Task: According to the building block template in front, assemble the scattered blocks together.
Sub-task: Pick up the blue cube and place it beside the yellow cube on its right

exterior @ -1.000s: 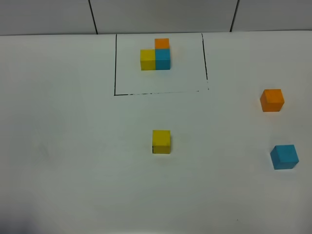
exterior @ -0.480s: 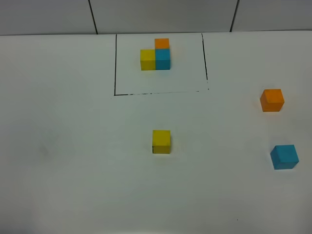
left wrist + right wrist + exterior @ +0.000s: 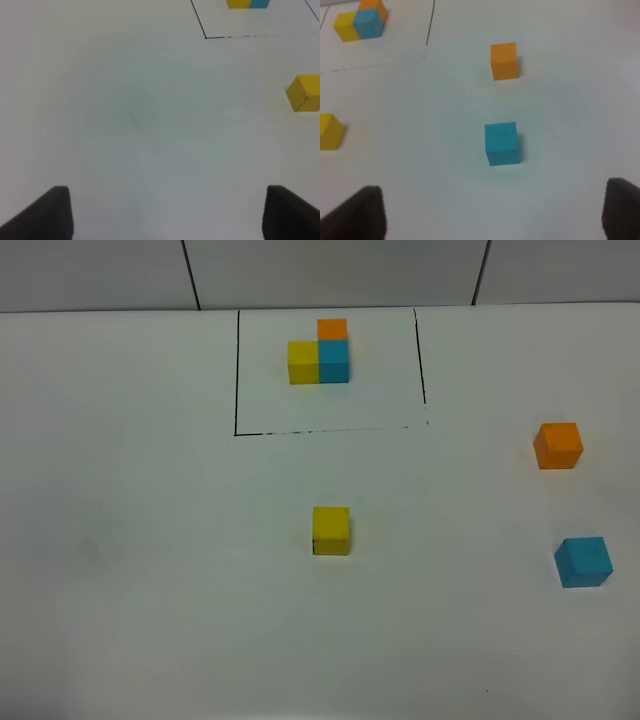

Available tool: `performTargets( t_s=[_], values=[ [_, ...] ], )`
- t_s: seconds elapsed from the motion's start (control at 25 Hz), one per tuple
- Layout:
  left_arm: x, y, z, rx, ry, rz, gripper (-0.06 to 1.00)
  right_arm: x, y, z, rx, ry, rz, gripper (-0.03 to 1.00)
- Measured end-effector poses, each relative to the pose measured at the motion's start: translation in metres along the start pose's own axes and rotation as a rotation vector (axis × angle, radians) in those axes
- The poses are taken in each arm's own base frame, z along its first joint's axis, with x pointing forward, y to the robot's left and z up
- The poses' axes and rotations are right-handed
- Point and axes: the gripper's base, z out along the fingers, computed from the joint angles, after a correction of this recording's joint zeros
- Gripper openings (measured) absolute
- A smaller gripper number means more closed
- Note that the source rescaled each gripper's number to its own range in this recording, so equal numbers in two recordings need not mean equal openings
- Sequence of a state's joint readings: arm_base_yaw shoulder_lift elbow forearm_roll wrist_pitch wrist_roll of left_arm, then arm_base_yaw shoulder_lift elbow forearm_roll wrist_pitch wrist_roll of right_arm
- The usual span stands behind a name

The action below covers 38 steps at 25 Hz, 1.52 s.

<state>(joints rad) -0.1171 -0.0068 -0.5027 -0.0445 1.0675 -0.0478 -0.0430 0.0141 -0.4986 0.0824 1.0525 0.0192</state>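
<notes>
The template (image 3: pixel 319 352) is an L of yellow, blue and orange cubes inside a thin black frame at the far middle of the white table; it also shows in the right wrist view (image 3: pixel 360 20). The loose yellow cube (image 3: pixel 331 530) sits mid-table, also in the left wrist view (image 3: pixel 305 92). The loose orange cube (image 3: pixel 558 445) and sky-blue cube (image 3: pixel 584 561) lie at the right, apart from each other. My left gripper (image 3: pixel 165 212) is open over bare table, left of the yellow cube. My right gripper (image 3: pixel 492 212) is open, short of the blue cube (image 3: pixel 502 143). Neither gripper shows in the exterior view.
The black drawn frame line (image 3: pixel 330 430) runs across the table behind the yellow cube. The table's far edge meets a grey tiled wall (image 3: pixel 330 275). Bare white table surface (image 3: pixel 150 540) spreads left of the yellow cube.
</notes>
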Motion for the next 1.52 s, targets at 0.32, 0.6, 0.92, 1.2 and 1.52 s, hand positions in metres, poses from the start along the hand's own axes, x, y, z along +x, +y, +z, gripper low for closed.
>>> performTargets(
  t_s=[0.32,0.6,0.92,1.2,1.52],
  values=[
    [0.0,-0.0002,0.0,0.002,0.0,-0.001,0.83,0.0,0.0,0.0,0.0,0.0,0.001,0.75],
    [-0.0001,-0.0011,0.0003,-0.054,-0.005,-0.034,0.83,0.0,0.0,0.0,0.0,0.0,0.001,0.75],
    [0.0,-0.0013,0.0003,-0.062,-0.005,-0.041,0.83,0.0,0.0,0.0,0.0,0.0,0.001,0.75],
    [0.0,-0.0013,0.0003,-0.062,-0.005,-0.039,0.83,0.0,0.0003,0.0,-0.004,0.0,0.004,0.75],
    [-0.0001,-0.0013,0.0004,-0.062,-0.004,-0.038,0.83,0.0,0.0004,0.0,-0.004,0.0,0.005,0.75]
  ],
)
